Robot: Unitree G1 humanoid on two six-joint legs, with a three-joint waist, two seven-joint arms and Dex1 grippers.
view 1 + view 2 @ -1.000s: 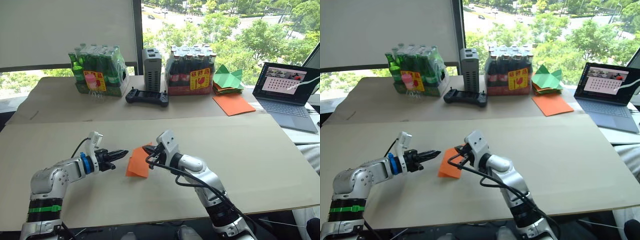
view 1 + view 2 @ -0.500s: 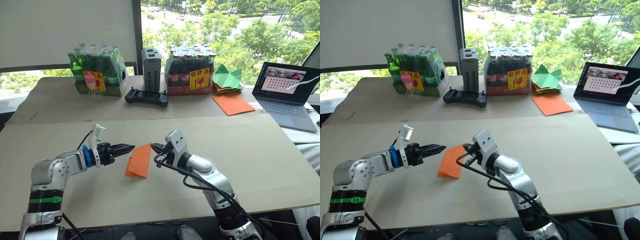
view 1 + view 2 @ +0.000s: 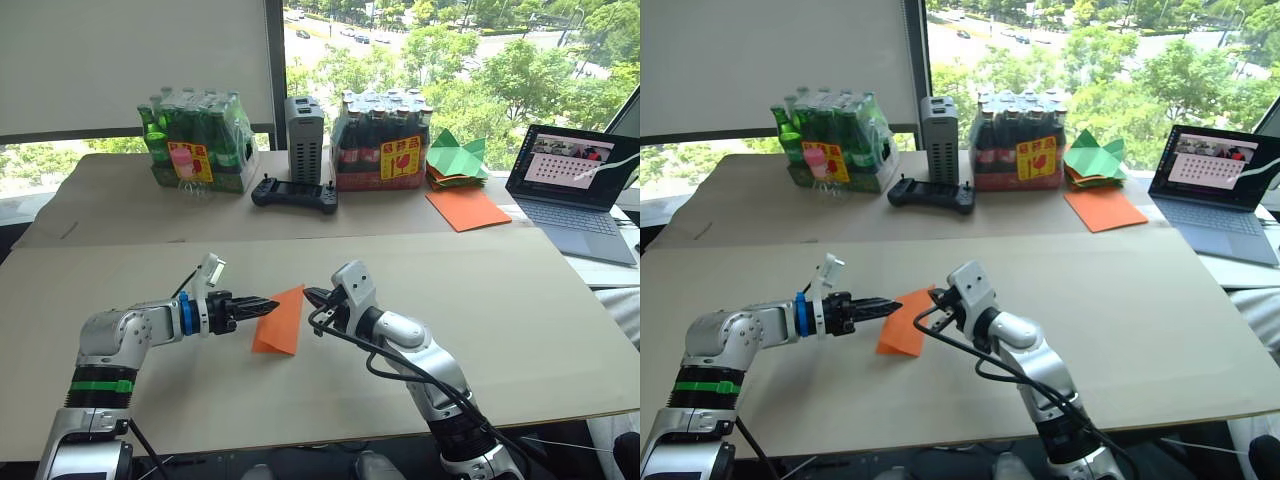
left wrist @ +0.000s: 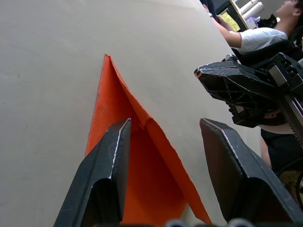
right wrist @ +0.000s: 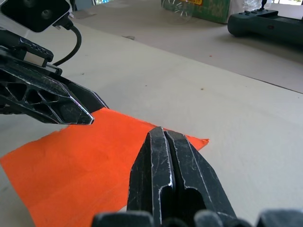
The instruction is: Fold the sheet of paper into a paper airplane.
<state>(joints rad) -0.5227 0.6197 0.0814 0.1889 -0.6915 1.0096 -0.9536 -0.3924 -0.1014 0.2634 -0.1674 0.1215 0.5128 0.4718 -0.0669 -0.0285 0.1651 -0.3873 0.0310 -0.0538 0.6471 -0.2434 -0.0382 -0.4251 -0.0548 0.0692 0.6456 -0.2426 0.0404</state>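
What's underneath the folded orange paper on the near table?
The sheet of paper stands in a raised fold on the bare tan table. Whatever its folded layers cover stays hidden.

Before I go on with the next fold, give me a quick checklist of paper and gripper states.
1. Folded bright-orange sheet of paper raised in a wedge on the beige table: ok.
2. Left gripper open, fingers straddling the paper's raised crease: ok.
3. Right gripper shut, at the paper's far corner: ok.
4. Right gripper pressing on the paper: cannot tell.
5. Paper folded into a dart: not ok, only a pointed wedge.
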